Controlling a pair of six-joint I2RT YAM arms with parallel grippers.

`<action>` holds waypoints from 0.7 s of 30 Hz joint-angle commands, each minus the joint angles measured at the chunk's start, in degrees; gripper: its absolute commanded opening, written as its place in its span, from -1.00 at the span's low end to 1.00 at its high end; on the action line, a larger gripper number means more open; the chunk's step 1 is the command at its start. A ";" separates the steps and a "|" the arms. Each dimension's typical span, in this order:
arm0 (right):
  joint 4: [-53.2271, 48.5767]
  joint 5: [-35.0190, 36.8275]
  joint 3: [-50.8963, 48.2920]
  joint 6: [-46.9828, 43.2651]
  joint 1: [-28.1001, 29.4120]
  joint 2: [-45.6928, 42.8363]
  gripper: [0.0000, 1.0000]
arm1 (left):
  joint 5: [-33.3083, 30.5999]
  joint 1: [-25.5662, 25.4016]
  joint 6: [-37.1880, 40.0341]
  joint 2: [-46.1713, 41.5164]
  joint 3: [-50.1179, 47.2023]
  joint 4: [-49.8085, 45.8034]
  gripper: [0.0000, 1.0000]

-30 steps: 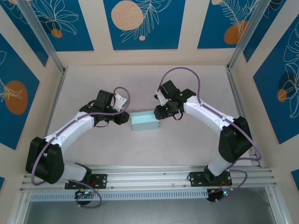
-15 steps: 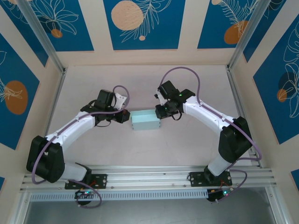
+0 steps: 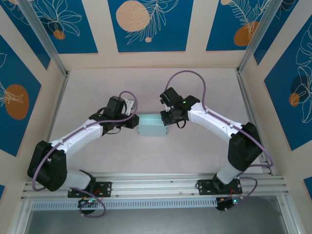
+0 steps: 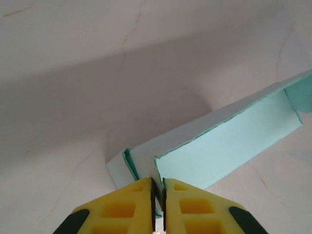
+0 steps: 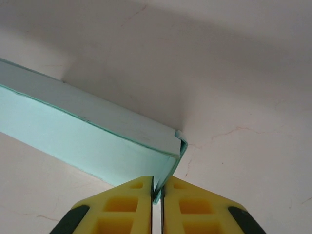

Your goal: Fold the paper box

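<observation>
Grip at both ends explains the pose. The left claw is held well above the counter. Its yellow pads are closed almost flat together with a thin edge of pale blue card caught between them, so it is clamped on the box at the end nearest it. Just ahead of that claw, in its wrist view, the end looks unfinished: a side flap stands a little proud and a seam gapes. That is probably why the grip is there, to tuck or press the end home. The box itself is held up above the counter between the two claws, its long body running away from each toward the other. At its far end the right claw mirrors the hold, pads shut on the corner edge of the card, where the end panel curls slightly outward. Held so from both sides, the box cannot slide while either end is worked. My guess is that closing these end flaps is what remains.
</observation>
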 commanded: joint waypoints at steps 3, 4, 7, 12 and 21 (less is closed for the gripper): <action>2.46 -0.57 0.49 1.10 1.61 0.63 -0.78 | -2.27 -2.40 -2.22 -1.06 -1.65 2.62 -0.86; 2.46 -0.54 0.24 1.26 1.69 0.59 -0.80 | -2.66 -2.42 -2.11 -1.03 -1.72 2.49 -0.89; 2.75 -0.41 -0.39 1.28 1.69 0.20 -0.83 | -3.60 -2.56 -1.76 -1.18 -2.07 2.04 -1.00; 3.25 -0.20 -1.56 1.40 1.78 -0.58 -0.86 | -4.62 -2.56 -1.21 -1.23 -2.40 1.54 -1.00; 4.06 -0.03 -3.09 1.89 1.79 -0.86 -0.90 | -7.07 -2.53 0.63 -0.63 -2.44 -0.34 -1.00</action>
